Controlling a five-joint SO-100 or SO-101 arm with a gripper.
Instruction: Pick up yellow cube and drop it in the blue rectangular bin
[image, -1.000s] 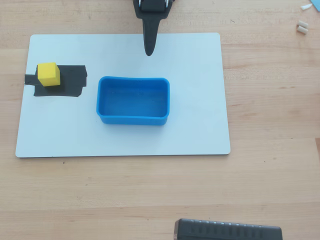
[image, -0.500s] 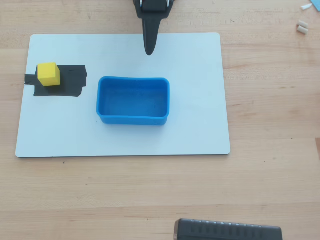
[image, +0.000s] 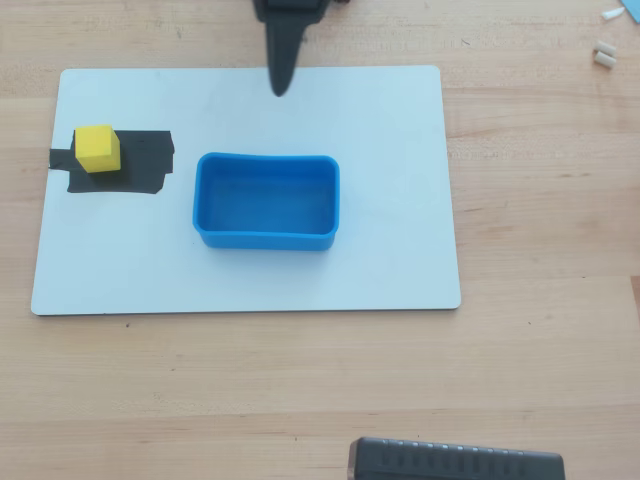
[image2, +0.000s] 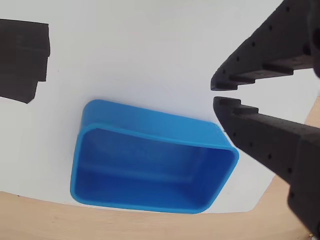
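Gripper (image2: 215, 94) at right of the wrist view: jaws nearly closed, a thin gap between the tips, nothing between them. We read that as clenched on air, no payload. In the overhead view it pokes in from the top centre (image: 281, 88), hanging over the upper edge of the white board (image: 400, 260).

Blue rectangular bin (image2: 150, 125) sits lower centre in the wrist view, just left of and below the jaws; empty inside. Overhead it's mid-board (image: 265, 238), directly below the gripper tip in the frame.

Yellow cube (image: 97, 148) is at upper left of the board, on a patch of black tape (image: 145, 160), well apart from both bin and gripper. The wrist view shows only the tape (image2: 22, 55) at upper left, no cube.

Status as we judge it: nothing done yet. Cube not grasped, bin empty. Left: open up, swing left to the cube, grasp, lift, carry over the bin, release.
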